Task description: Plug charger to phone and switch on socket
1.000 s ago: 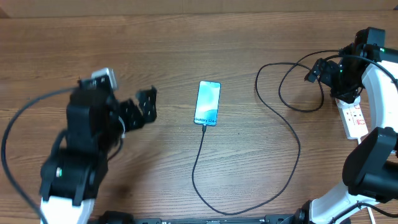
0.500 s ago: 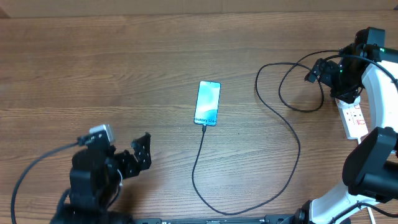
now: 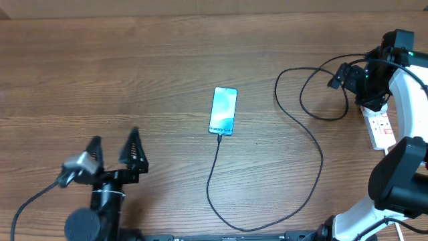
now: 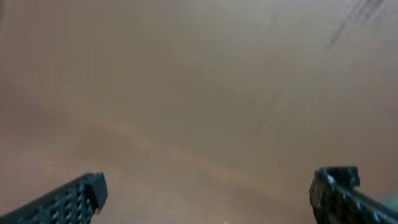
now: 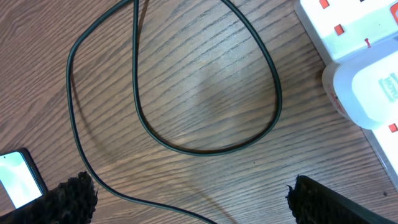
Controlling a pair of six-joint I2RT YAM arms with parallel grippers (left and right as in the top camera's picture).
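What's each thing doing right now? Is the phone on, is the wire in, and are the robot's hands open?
phone: lying flat, screen lit.
charger: tip at the phone's bottom edge, looks plugged in; the rest lies in loose loops.
socket: partly hidden by the right arm; switches on or off, cannot tell.
left gripper: open, empty.
right gripper: open, empty, above the charger's loop.

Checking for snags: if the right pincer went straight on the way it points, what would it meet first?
Probably the charger looped on the table, or bare wood inside that loop; depth is unclear.
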